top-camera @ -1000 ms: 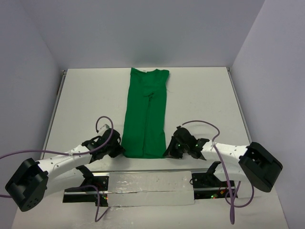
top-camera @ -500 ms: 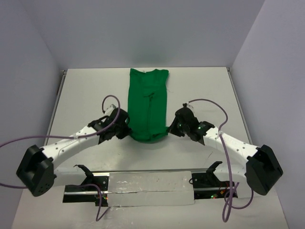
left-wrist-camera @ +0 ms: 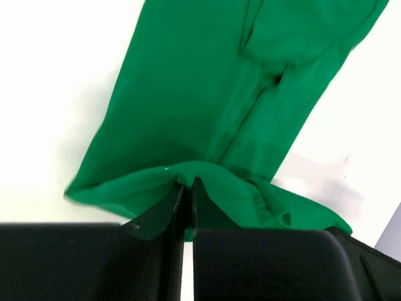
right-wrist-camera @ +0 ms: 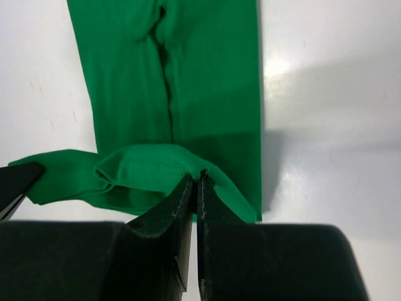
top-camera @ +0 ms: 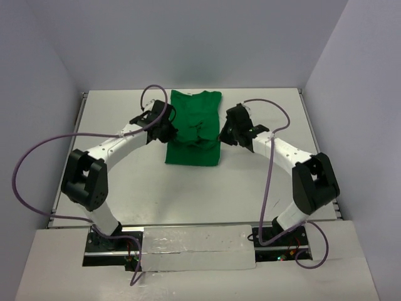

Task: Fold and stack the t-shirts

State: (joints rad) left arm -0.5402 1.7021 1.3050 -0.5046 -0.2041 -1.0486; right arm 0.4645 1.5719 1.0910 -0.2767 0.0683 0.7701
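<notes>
The soft, light t-shirt (top-camera: 193,141) drapes limply, best held at its hem corners, where the left tool (left-wrist-camera: 188,188) at 9 o'clock and the right tool (right-wrist-camera: 194,183) at 3 o'clock clamp it

I log t-shirt (top-camera: 193,135) at far centre of counter (top-camera: 263,182), near hem doubled back over far half. Left pincer (top-camera: 167,128) on hem's left corner, right pincer (top-camera: 224,132) on right corner. Arm bases nearest me.
</notes>
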